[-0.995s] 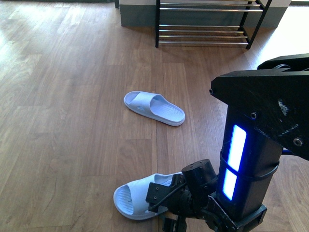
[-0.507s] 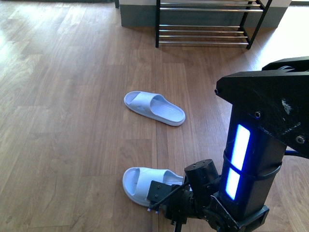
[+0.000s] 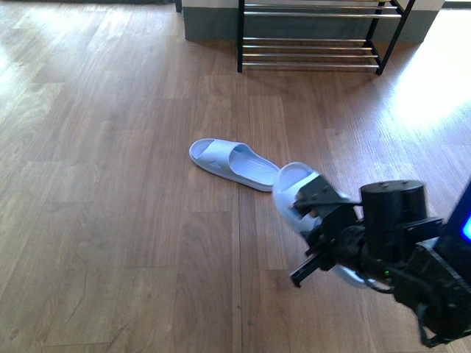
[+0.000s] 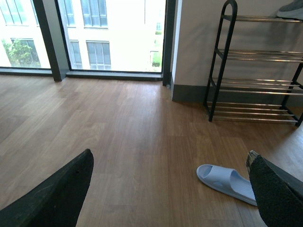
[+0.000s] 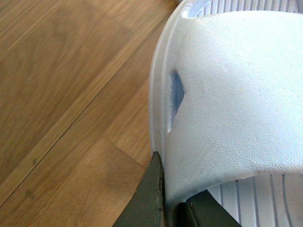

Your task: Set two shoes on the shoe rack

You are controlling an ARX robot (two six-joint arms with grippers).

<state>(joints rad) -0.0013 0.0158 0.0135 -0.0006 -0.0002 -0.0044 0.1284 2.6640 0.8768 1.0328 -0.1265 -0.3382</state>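
Observation:
The two shoes here are pale blue slide sandals. One sandal [image 3: 235,163] lies flat on the wood floor in the middle of the front view; it also shows as the sandal [image 4: 227,182] in the left wrist view. My right gripper [image 3: 318,207] is shut on the strap edge of the other sandal [image 3: 294,187], which hangs above the floor, tilted. In the right wrist view the fingertips [image 5: 154,198] pinch the strap of that sandal [image 5: 236,94]. My left gripper [image 4: 168,189] is open and empty. The shoe rack [image 3: 309,64] stands at the far wall, also seen as the rack [image 4: 255,56].
The toe of a grey shoe [image 4: 291,9] rests on the rack's top tier. Tall windows [image 4: 94,33] line the far left wall, and a grey skirting [image 3: 210,26] runs behind the rack. Wood floor [image 3: 110,184] spreads between me and the rack.
The right arm has lifted the near sandal off the floor and carried it up and to the right. The sandal on the floor has not moved.

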